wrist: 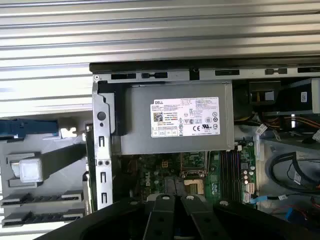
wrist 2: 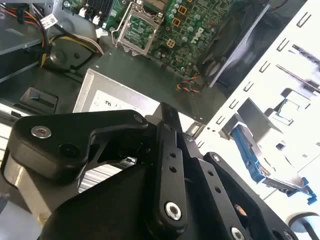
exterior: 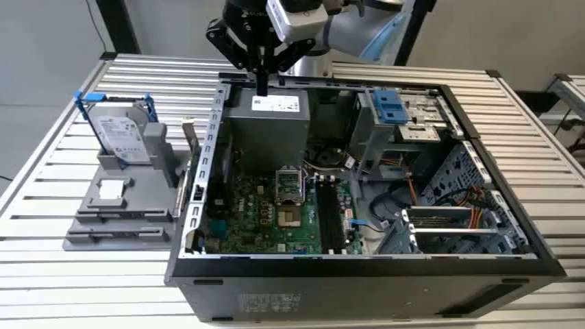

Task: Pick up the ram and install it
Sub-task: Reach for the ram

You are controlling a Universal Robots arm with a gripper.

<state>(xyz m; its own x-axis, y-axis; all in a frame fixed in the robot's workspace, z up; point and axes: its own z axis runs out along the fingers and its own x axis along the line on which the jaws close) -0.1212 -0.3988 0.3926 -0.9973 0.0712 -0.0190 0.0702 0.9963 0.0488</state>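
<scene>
Gripper (exterior: pixel 262 77) is hanging above the open case (exterior: pixel 216 130), over the power supply, in from the rim that it is sitting against. It is sitting well clear of the rim, with free air on all sides. In both wrist views the fingers (wrist 2: pixel 171 160) (wrist: pixel 162 206) are pressing together at the tips. In the exterior view a thin dark strip is running down from the tips. I cannot tell whether that is the ram held edge-on or just the pads, so I cannot tell where the ram is.

Inside the case, the motherboard (exterior: pixel 246 212) is lying flat with open room above it, from the power supply edge to the opposite rim. The black slots (exterior: pixel 325 212) are running along it. On the exterior view's right side of the case, a drive cage (exterior: pixel 388 106) and cables (exterior: pixel 429 199) are crowding the space.

Outside the case, on the exterior view's left, a grey holder (exterior: pixel 119 205) is sitting on the slatted table (exterior: pixel 92 281) and carrying a hard drive (exterior: pixel 119 133). An upright card (exterior: pixel 189 147) is standing just beside the case wall — a tight gap there.
</scene>
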